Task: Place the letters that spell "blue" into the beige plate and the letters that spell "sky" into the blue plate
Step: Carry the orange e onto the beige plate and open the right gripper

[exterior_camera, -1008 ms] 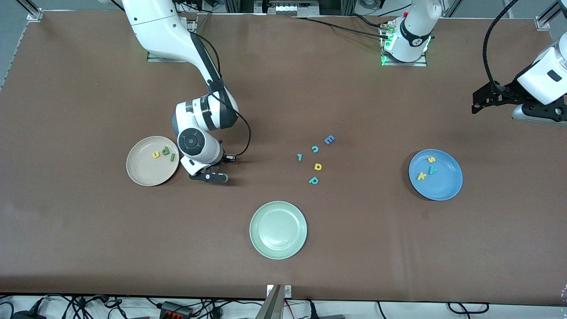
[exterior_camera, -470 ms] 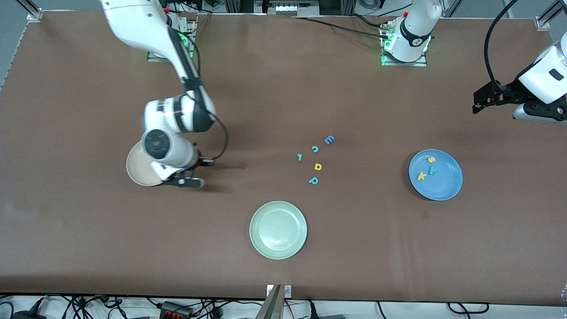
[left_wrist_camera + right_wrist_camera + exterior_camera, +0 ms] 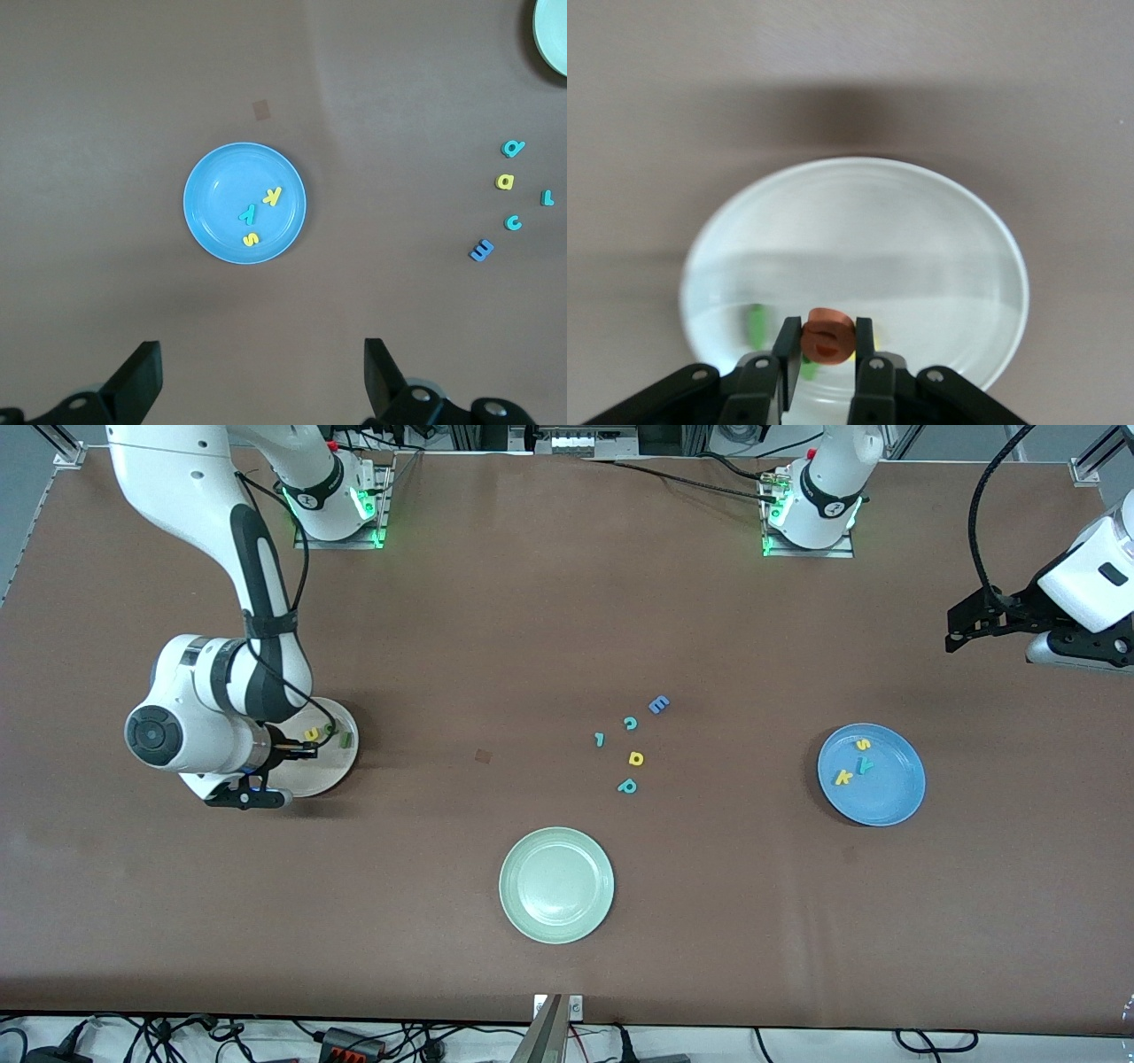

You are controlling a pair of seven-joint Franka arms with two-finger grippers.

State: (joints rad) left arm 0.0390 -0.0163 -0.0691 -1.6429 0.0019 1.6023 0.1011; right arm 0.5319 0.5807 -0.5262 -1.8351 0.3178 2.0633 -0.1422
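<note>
My right gripper (image 3: 297,751) hangs over the beige plate (image 3: 321,776), shut on the orange e (image 3: 828,335). The right wrist view shows the beige plate (image 3: 859,221) right under the jaws. On that plate lie the yellow u (image 3: 312,733), the green b (image 3: 330,729) and the dark green l (image 3: 345,739). The blue plate (image 3: 895,797) carries the yellow s (image 3: 864,745), teal y (image 3: 866,765) and yellow k (image 3: 843,778). In the left wrist view the blue plate (image 3: 205,190) lies well below my left gripper (image 3: 261,381). My left gripper (image 3: 961,624) waits open and empty, high over the left arm's end of the table.
A pale green plate (image 3: 556,885) sits near the front camera at mid-table. Loose letters lie between the two plates: a blue E (image 3: 658,705), teal c (image 3: 630,724), a small teal piece (image 3: 600,739), a yellow d-shaped letter (image 3: 636,758) and a teal p (image 3: 627,786).
My right arm has swung toward its own end of the table, carrying its gripper from beside the beige plate to over it. The left arm has not moved.
</note>
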